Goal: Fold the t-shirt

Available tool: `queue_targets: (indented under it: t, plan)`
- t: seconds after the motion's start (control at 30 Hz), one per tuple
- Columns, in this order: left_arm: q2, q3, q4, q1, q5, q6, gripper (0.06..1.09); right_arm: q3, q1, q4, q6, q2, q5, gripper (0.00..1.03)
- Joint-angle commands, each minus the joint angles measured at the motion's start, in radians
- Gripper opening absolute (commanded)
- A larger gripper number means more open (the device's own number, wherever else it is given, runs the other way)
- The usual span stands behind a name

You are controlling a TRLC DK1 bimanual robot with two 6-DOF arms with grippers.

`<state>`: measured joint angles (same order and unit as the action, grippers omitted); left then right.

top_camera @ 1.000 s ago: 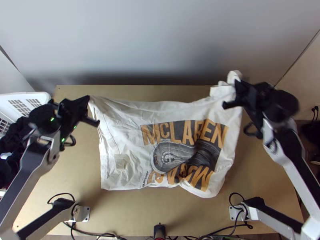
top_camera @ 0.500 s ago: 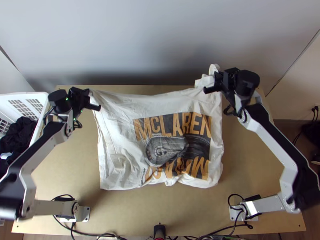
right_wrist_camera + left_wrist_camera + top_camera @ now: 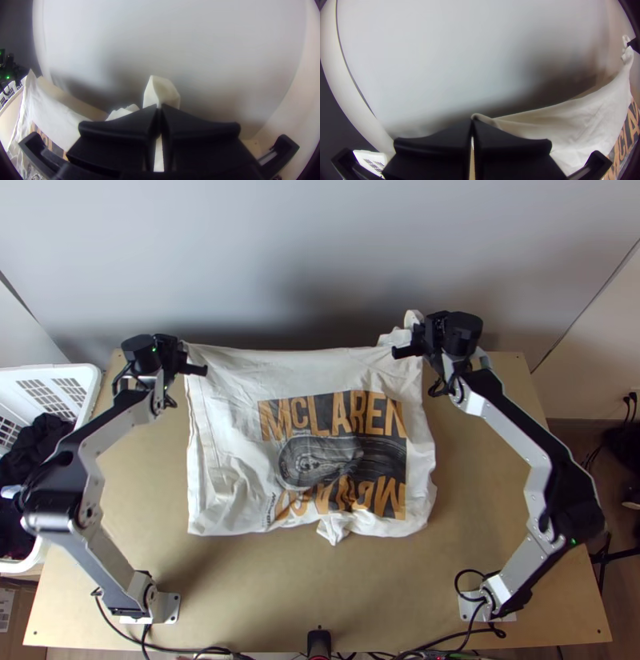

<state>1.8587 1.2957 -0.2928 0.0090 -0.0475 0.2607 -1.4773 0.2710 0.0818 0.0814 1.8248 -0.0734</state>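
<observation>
While my left hand [image 3: 472,124] and right hand [image 3: 159,108] pinched the shirt [image 3: 232,372], I judged uneven pulling might free a corner; near-edge bunching [image 3: 334,527] risked creases.

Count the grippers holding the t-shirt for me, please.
2: the left gripper pinches one far corner of the t-shirt, the right gripper the bunched cloth at the other far corner.

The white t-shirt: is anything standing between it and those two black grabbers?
Nothing visible does: the left gripper and the right gripper are both shut on the t-shirt, near opposite ends of its far edge. The white basket stands off to the side.
</observation>
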Motion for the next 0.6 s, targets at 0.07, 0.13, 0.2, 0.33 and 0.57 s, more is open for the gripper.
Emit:
queue_targets:
  t: [0.07,0.13,0.2,0.33,0.57]
  plan:
    - [0.198,0.172,-0.006,0.005,-0.031,-0.006,0.09,-0.094,-0.003,0.009,-0.006,0.154,-0.012,0.02]
    - [0.224,0.185,-0.005,-0.001,-0.034,-0.008,0.09,-0.101,0.002,0.012,-0.006,0.176,-0.012,0.03]
    - [0.243,0.185,-0.005,-0.01,-0.035,-0.008,0.09,-0.101,0.01,0.021,-0.009,0.189,-0.012,0.03]
    - [0.273,0.178,0.015,-0.02,-0.035,-0.012,0.29,-0.095,0.023,0.026,-0.011,0.203,-0.012,0.03]
    - [0.235,0.208,0.121,-0.027,-0.029,-0.037,0.74,-0.09,0.03,-0.019,-0.009,0.199,-0.011,0.95]
